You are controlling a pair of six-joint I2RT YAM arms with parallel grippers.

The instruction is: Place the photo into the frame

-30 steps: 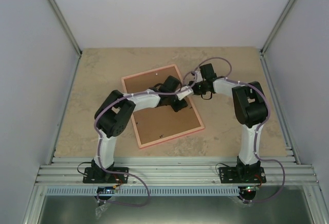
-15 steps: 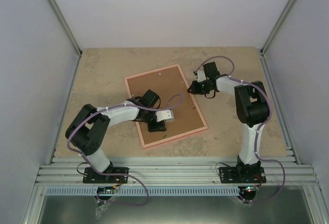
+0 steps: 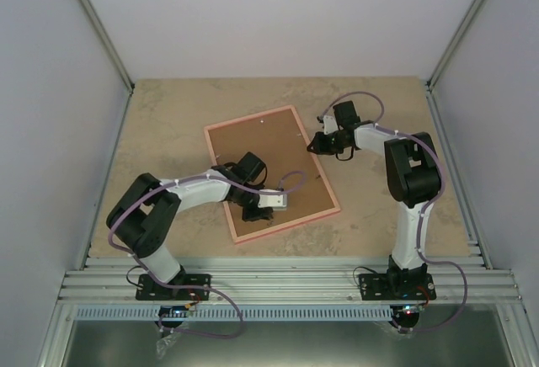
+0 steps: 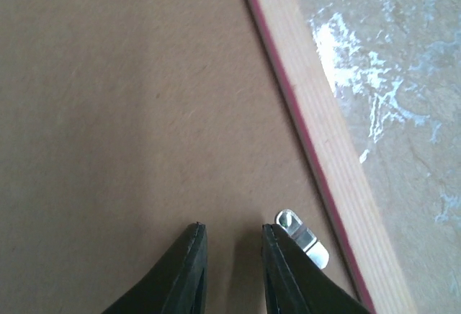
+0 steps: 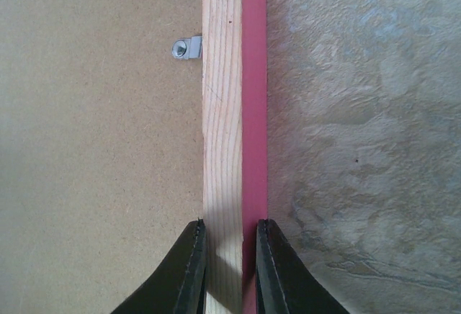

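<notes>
Lying back-up and slanted across the middle of the top view, the frame (image 3: 251, 119) is seen as a thin pink border around a brown backing board (image 3: 261, 144) on the mottled table (image 3: 168, 131); only in the wrist views are small metal tabs (image 5: 186, 47) and pale bare wood beside the pink revealed; the frame's right rail is straddled, apparently pinched, by the right gripper (image 5: 227, 224); the left gripper (image 4: 230, 229) is held narrowly parted over the board, nothing between its fingers.
</notes>
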